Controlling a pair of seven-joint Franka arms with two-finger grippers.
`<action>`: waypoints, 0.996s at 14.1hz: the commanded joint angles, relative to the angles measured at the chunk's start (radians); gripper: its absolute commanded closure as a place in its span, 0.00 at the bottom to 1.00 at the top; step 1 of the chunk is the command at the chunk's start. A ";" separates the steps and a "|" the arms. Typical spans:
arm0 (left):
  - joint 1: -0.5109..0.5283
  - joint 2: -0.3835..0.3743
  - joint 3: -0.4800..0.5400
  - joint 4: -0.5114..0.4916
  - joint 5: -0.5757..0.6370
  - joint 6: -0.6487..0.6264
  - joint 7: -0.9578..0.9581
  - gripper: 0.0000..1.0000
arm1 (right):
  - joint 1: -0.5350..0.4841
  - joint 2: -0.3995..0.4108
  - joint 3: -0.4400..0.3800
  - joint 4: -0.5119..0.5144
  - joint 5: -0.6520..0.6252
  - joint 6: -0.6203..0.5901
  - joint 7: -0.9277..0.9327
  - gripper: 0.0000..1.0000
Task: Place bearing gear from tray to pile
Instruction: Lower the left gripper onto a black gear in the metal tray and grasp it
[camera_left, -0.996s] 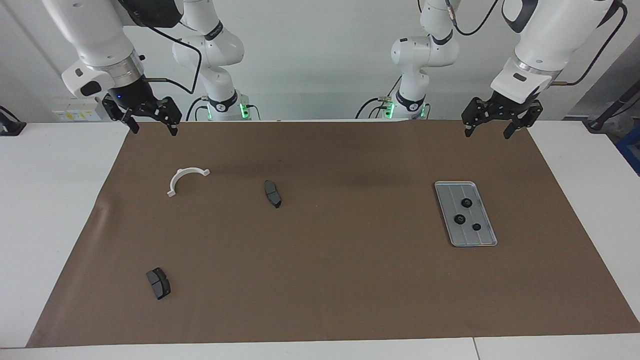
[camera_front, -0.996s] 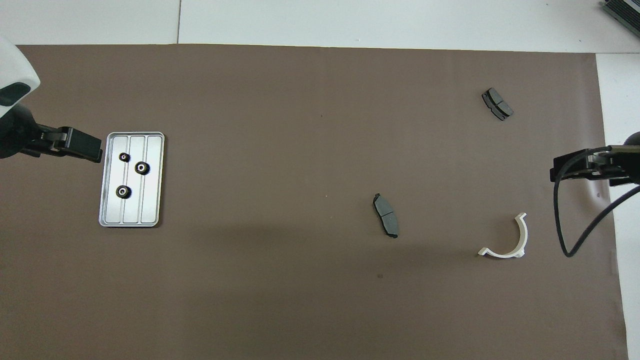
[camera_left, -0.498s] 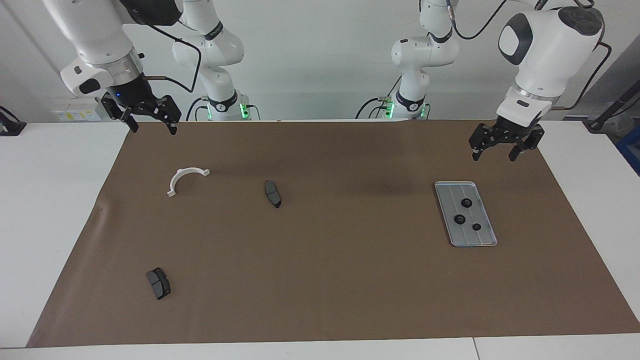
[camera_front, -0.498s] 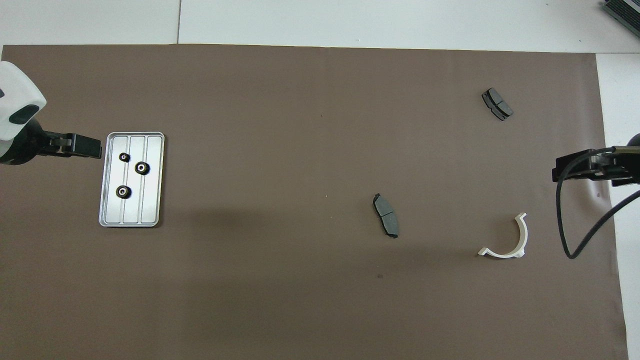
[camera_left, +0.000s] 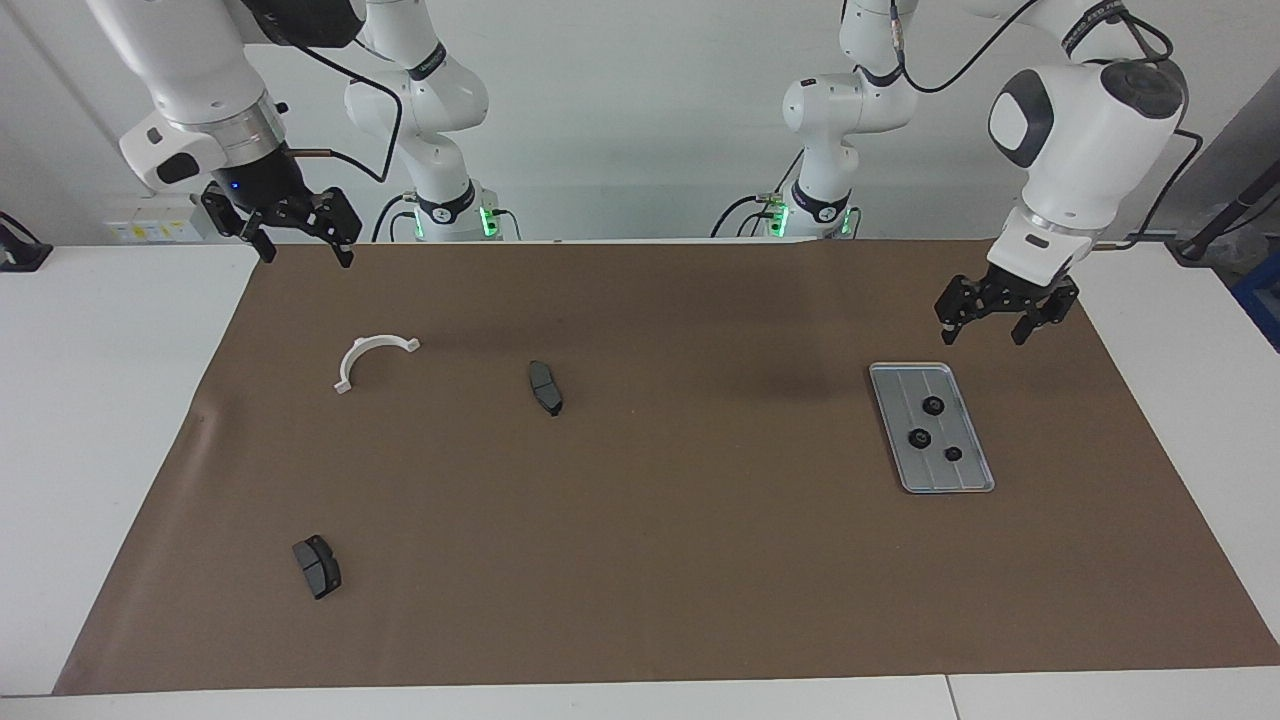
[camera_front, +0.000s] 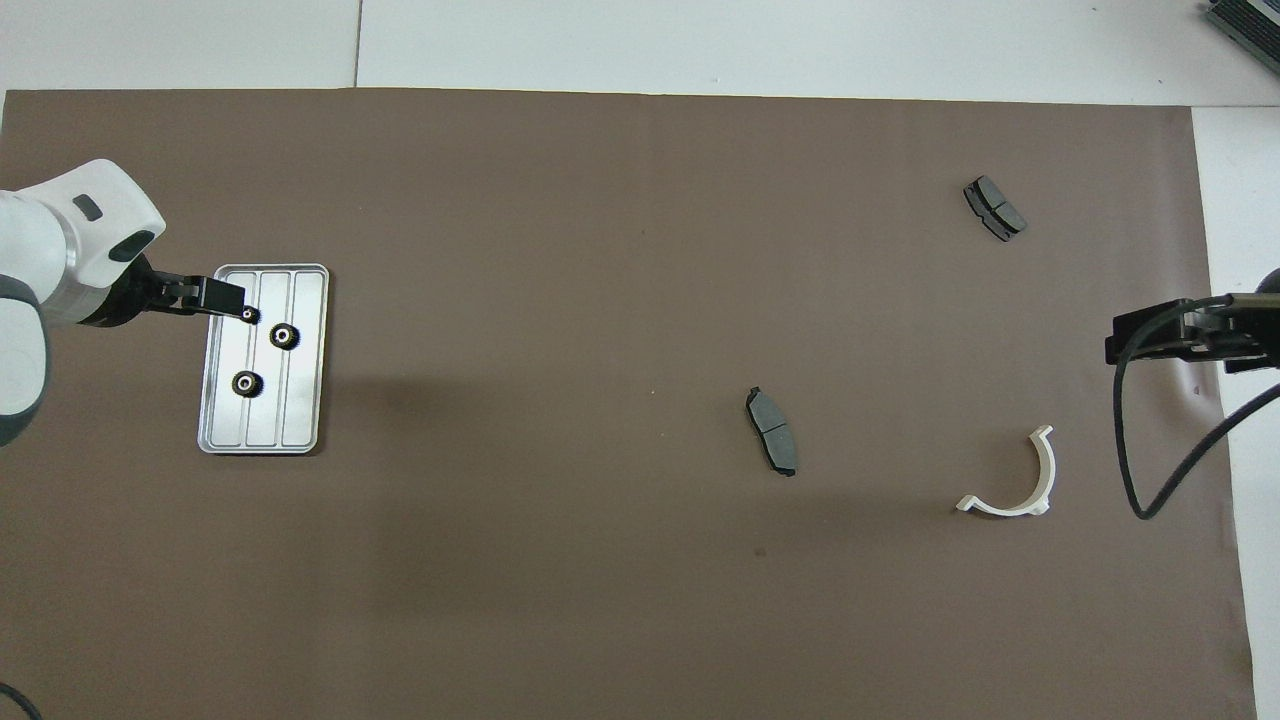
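Brown mat (camera_left: 660, 520) covers the surface. Tray (camera_left: 960, 478) sits at left arm's end, three gears (camera_left: 918, 438) in it. Left gripper (camera_left: 983, 331) up over the tray's robot-side edge, fingers apart, empty. Right gripper (camera_left: 303, 252) waits raised near the white bracket (camera_left: 372, 354), fingers apart. Two brake pads (camera_left: 545, 387) lie well apart.

Tray (camera_left: 965, 482) holds three gears (camera_left: 919, 438) spaced apart, open from above. Mat (camera_left: 700, 560) wide and bare between tray and pad (camera_left: 545, 387); bracket (camera_left: 372, 357) well apart.
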 joint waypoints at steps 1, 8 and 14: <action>0.021 -0.006 -0.004 -0.084 -0.006 0.101 0.026 0.00 | -0.004 -0.032 0.003 -0.047 0.004 0.025 -0.008 0.00; 0.065 0.095 -0.004 -0.109 -0.005 0.179 0.062 0.00 | -0.004 -0.046 0.003 -0.078 0.004 0.023 -0.001 0.00; 0.074 0.125 -0.004 -0.196 -0.005 0.272 0.088 0.00 | -0.004 -0.050 0.003 -0.084 0.004 0.026 -0.001 0.00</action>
